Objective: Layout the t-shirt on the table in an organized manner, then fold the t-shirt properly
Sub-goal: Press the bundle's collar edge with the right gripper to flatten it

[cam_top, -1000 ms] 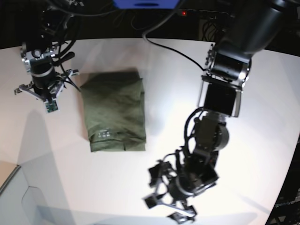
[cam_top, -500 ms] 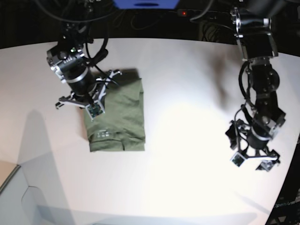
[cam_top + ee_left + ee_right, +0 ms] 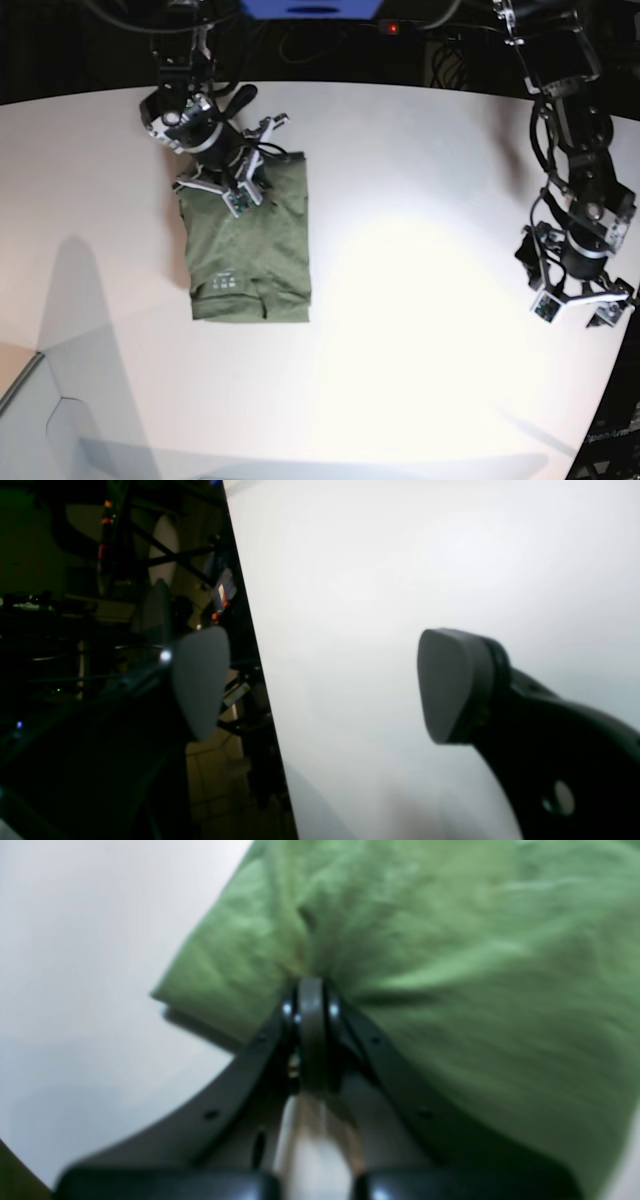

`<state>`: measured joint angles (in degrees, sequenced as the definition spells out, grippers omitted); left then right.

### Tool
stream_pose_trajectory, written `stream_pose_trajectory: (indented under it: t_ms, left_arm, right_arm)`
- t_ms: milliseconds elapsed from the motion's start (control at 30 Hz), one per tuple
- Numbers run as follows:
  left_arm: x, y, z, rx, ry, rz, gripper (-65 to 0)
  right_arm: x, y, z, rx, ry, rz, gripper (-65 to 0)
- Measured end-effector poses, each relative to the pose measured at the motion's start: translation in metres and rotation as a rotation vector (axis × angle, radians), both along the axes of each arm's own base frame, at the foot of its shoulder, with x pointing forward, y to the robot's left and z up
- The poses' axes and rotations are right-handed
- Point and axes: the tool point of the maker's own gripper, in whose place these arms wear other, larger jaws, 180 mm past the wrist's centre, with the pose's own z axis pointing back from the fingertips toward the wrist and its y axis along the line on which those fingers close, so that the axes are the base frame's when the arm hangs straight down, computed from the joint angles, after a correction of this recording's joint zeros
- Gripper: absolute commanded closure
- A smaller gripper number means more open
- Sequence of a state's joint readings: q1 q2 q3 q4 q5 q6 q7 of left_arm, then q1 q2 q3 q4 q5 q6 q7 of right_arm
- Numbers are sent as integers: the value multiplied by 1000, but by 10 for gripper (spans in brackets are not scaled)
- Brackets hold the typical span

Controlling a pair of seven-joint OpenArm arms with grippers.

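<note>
the base view alone shows the whole layout: the t-shirt [image 3: 246,243] lies folded into a tall rectangle on the left half of the table [image 3: 400,300], its printed label near the lower edge, and the two arms stand far apart. the right gripper [image 3: 232,178] sits over the shirt's upper left corner, while the left gripper [image 3: 583,300] hangs near the table's right edge, well apart from the cloth.

the right wrist view gives what the base view cannot: the fingers [image 3: 311,1010] are pressed flat together with no gap between them, their tip touching the t-shirt [image 3: 450,965] just inside a folded corner, where the fabric puckers into creases radiating from the contact. whether any cloth is pinched between the closed fingers cannot be told; the view is blurred. bare white table [image 3: 75,940] lies to the left of that corner.

the left wrist view shows only its own side: the two grey pads [image 3: 450,685] of the left gripper [image 3: 320,682] stand wide apart with nothing between them, above empty white table [image 3: 375,555] beside its edge, with dark room clutter beyond. no shirt appears in this view
</note>
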<state>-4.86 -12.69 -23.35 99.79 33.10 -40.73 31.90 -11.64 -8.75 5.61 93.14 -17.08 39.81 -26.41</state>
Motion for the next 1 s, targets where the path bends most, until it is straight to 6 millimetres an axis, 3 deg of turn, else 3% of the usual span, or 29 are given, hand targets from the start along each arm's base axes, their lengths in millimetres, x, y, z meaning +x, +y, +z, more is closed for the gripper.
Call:
stream_pose_trajectory:
  t_ms: [100, 200, 400, 467, 667, 800, 1000]
  left_arm:
    - [-1, 0, 0, 3, 2, 1, -577]
    - [-1, 0, 0, 3, -1, 0, -577]
    - [-1, -1, 0, 0, -1, -1, -577]
    - [-1, -1, 0, 2, 0, -3, -578]
    - [-1, -1, -3, -1, 7, 0, -580]
    - [-1, -2, -2, -5, 4, -5, -580]
    - [-2, -2, -4, -4, 7, -3, -578]
  right_arm:
    - [2, 3, -2, 12, -1, 3, 0]
    - [-1, -5, 10, -27, -30, -3, 0]
    - [20, -23, 98, -76, -285, -41, 0]
    - [25, -25, 109, -70, -322, -49, 0]
    - [25, -69, 63, -108, -190, -163, 0]
    - [22, -81, 33, -84, -112, -207, 0]
    - [16, -76, 7, -18, -84, -200, 0]
